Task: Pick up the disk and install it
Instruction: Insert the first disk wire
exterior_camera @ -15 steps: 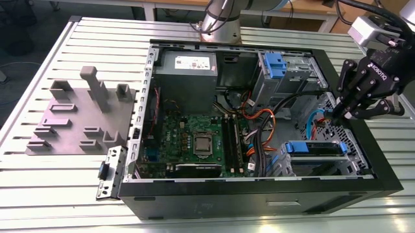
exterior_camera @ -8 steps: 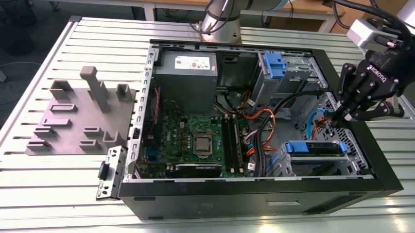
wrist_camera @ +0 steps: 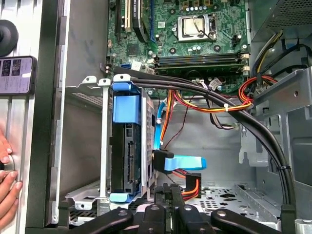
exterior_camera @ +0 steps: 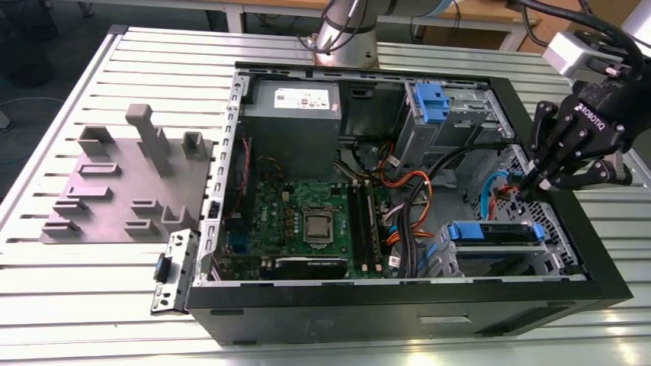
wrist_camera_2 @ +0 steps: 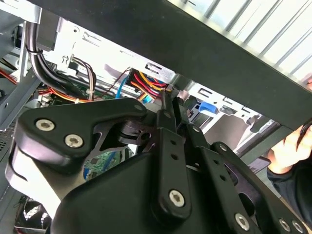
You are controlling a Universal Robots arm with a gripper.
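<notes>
The disk [exterior_camera: 495,231], edged by blue caddy rails, sits in the metal drive cage at the computer case's front corner on the exterior view's right. In the first wrist view the disk [wrist_camera: 126,155] stands on edge in that cage with its connector side facing the open bay. My gripper [exterior_camera: 525,192] hangs inside the case just behind the cage, above the disk and apart from it. Its fingers are shut with a cable between them. Both wrist views show the gripper's [wrist_camera: 168,193] black linkages, and the fingertips of my gripper [wrist_camera_2: 168,99] point into the case.
Orange, black and blue cables [wrist_camera: 204,105] run past the cage. A second cage with a blue latch [exterior_camera: 431,103] stands at the back. A person's hand [wrist_camera: 6,173] rests on the table outside the case wall beside a phone [wrist_camera: 17,75]. A grey fixture block [exterior_camera: 122,183] lies on the exterior view's left.
</notes>
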